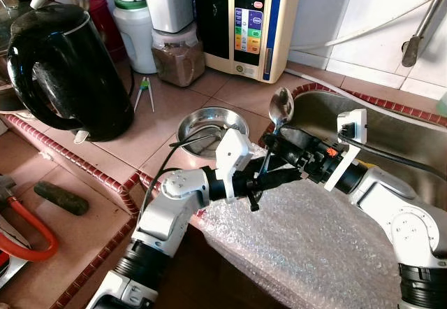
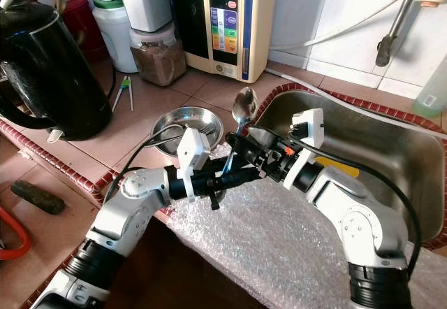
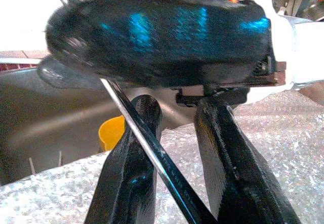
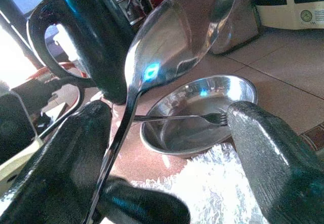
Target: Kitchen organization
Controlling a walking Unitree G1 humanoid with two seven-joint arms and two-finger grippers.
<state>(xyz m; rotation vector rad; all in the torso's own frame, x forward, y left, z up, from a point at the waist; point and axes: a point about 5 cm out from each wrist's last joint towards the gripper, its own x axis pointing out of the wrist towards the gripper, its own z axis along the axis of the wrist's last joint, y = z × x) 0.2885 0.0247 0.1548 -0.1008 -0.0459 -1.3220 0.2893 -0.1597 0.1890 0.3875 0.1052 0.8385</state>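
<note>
Above the bubble wrap (image 1: 314,239) at the counter's tiled edge, the left gripper (image 1: 283,176) and right gripper (image 1: 283,140) meet around an upright spoon (image 1: 279,110). Left fingers pinch its handle; right fingers stand apart. A steel bowl (image 1: 211,128) holding a fork (image 4: 177,117) sits just behind.

The spoon (image 1: 280,106) and bowl (image 1: 209,128) are shiny silver, the kettle (image 1: 66,71) glossy black, the counter (image 1: 167,99) reddish-brown tile, the cup (image 3: 112,132) yellow.
</note>
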